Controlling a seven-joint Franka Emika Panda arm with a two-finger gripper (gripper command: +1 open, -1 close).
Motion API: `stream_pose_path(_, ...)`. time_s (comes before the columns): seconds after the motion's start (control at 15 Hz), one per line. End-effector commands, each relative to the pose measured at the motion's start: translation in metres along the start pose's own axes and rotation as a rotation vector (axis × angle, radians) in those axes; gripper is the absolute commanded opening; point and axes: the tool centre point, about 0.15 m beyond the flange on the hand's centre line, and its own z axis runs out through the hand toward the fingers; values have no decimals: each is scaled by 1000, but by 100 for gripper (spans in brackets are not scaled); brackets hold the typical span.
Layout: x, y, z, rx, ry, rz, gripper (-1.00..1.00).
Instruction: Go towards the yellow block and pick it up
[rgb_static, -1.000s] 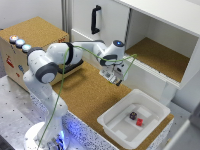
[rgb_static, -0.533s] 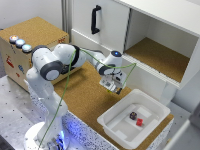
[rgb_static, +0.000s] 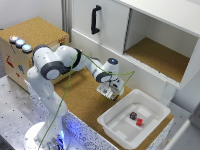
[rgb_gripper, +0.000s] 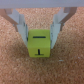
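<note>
The yellow block (rgb_gripper: 39, 43) is held in my gripper a little above the cork surface and shows in the wrist view, with dark marks on its top and front faces. My gripper (rgb_gripper: 39, 30) is lowered over it. One finger stands on each side of the block, against its sides, and the jaws are closed on it. In the exterior view my gripper (rgb_static: 111, 93) hangs low over the cork mat (rgb_static: 82, 102), just beside the white bin, and the block is hidden beneath it.
A white bin (rgb_static: 116, 129) on the exterior view's right holds a dark piece (rgb_static: 133, 115) and a red piece (rgb_static: 140, 121). Behind stand a white cabinet with a black handle (rgb_static: 95, 19) and an open shelf (rgb_static: 157, 55). A wooden box (rgb_static: 35, 35) with buttons stands at the left.
The arm has dropped lower, bringing the gripper down close to the cork surface with the block.
</note>
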Motion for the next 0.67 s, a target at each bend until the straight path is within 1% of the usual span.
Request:
stream_pose_path(0.0, -5, 5, -46, 19, 60, 22, 100)
stream_pose_path(0.2, 3, 29, -80, 43, 90, 73, 100)
stream_pose_path(0.27, 7, 35, -89, 42, 96, 74, 100)
stream_pose_path(0.33, 12, 43, -101, 59, 101, 74, 100)
stream_pose_path(0.6, 28, 77, -157, 87, 142, 18, 100)
